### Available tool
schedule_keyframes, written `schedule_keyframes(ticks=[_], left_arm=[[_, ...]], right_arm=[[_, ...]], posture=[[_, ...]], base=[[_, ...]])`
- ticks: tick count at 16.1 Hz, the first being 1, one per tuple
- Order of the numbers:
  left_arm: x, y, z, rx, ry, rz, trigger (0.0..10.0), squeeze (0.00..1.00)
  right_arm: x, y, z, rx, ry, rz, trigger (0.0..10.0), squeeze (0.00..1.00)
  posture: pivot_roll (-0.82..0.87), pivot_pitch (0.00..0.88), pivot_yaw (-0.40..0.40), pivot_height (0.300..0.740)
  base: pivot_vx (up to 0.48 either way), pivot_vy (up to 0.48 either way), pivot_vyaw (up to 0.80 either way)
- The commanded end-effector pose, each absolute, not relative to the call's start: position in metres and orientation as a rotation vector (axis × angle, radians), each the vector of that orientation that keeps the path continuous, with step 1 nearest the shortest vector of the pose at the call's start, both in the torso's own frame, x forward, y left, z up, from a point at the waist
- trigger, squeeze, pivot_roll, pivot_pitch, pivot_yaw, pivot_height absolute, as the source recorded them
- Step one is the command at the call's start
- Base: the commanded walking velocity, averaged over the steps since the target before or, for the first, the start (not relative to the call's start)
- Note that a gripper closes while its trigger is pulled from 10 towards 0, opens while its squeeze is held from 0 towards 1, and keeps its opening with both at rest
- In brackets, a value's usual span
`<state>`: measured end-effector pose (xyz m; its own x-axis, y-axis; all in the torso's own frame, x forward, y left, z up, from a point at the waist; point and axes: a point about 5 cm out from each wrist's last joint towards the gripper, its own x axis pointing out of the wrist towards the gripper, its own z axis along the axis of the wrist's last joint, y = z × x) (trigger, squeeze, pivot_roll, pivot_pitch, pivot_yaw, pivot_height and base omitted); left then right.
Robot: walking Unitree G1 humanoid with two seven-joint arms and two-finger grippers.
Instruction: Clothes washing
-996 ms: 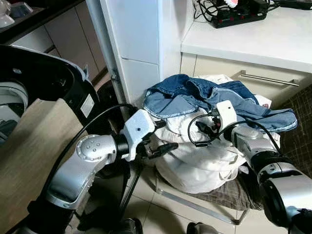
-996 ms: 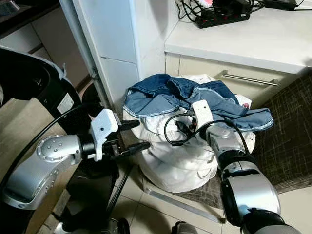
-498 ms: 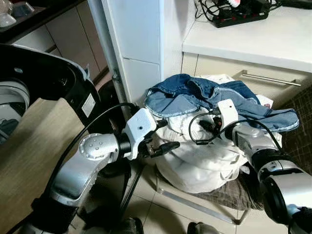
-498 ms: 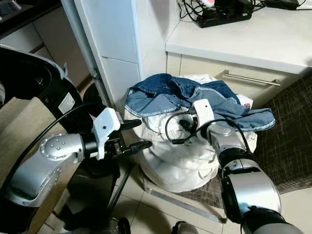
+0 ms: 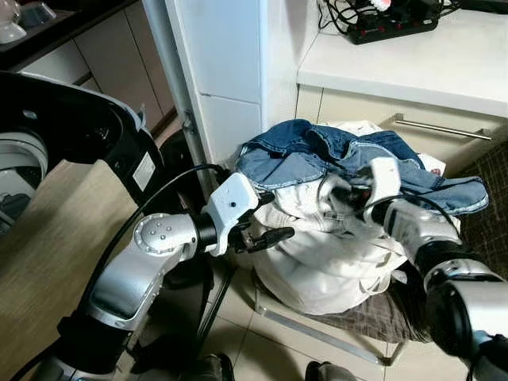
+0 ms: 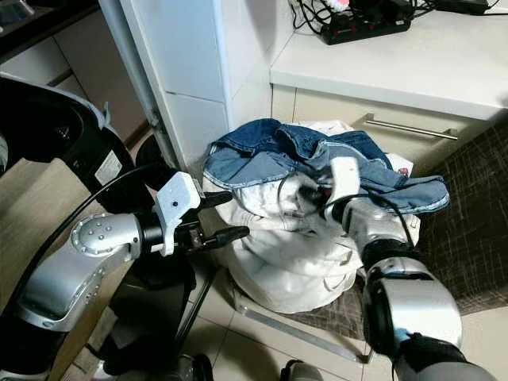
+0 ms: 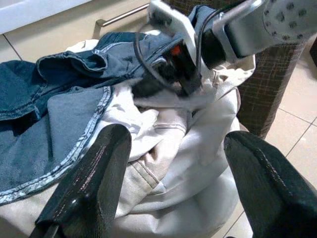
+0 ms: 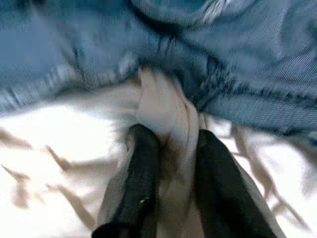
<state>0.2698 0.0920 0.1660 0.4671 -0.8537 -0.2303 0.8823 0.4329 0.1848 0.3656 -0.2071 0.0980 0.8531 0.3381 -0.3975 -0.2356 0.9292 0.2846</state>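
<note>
A heap of white laundry sits on a low stand, with a blue denim garment draped over its top. My right gripper is at the top of the heap, just below the denim, and is shut on a fold of the white cloth. In the head views it looks blurred. My left gripper hangs open at the heap's left side, with nothing between its fingers. The left wrist view looks across the white cloth and denim at the right gripper.
The washing machine's dark open door and drum are at the left. A white cabinet stands behind the heap. At the right are a counter with a power strip, a drawer handle and a brown woven surface.
The right gripper has shifted slightly right and is now blurred, pinching white cloth. The left gripper has stayed in place beside the heap.
</note>
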Motion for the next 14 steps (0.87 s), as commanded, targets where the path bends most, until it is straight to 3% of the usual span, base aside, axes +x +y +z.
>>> schedule_keyframes(ticks=[1,4,8,11,12,14], left_arm=[[0.269,0.093,0.165,0.306,0.104,-1.074,10.0,0.0],[0.273,0.093,0.167,0.303,0.081,-1.052,10.0,0.0],[0.282,0.093,0.181,0.293,-0.007,-0.991,10.0,0.0],[0.302,0.092,0.224,0.101,-0.198,-0.844,10.0,0.0],[0.306,0.09,0.242,-0.016,-0.255,-0.845,10.0,1.0],[0.306,0.076,0.25,-0.093,-0.254,-0.928,10.0,1.0]], right_arm=[[0.373,-0.209,0.117,0.321,0.383,0.324,0.0,0.0],[0.377,-0.218,0.145,0.464,0.259,0.422,0.0,0.0],[0.354,-0.22,0.187,0.408,0.125,0.65,0.0,0.0],[0.324,-0.217,0.236,0.407,-0.02,0.793,0.0,0.0],[0.314,-0.213,0.256,0.403,-0.079,0.849,0.0,0.0],[0.304,-0.209,0.288,0.453,-0.194,0.895,0.0,0.0]], posture=[[-0.05,0.061,0.067,0.74],[-0.05,0.051,0.067,0.74],[-0.06,0.044,0.077,0.74],[-0.08,0.039,0.084,0.74],[-0.08,0.038,0.087,0.74],[-0.09,0.038,0.088,0.74]], base=[[0.0,0.0,0.0],[0.0,0.0,0.0],[0.0,0.0,0.0],[0.0,0.0,0.0],[0.0,0.0,0.0],[0.0,0.0,0.0]])
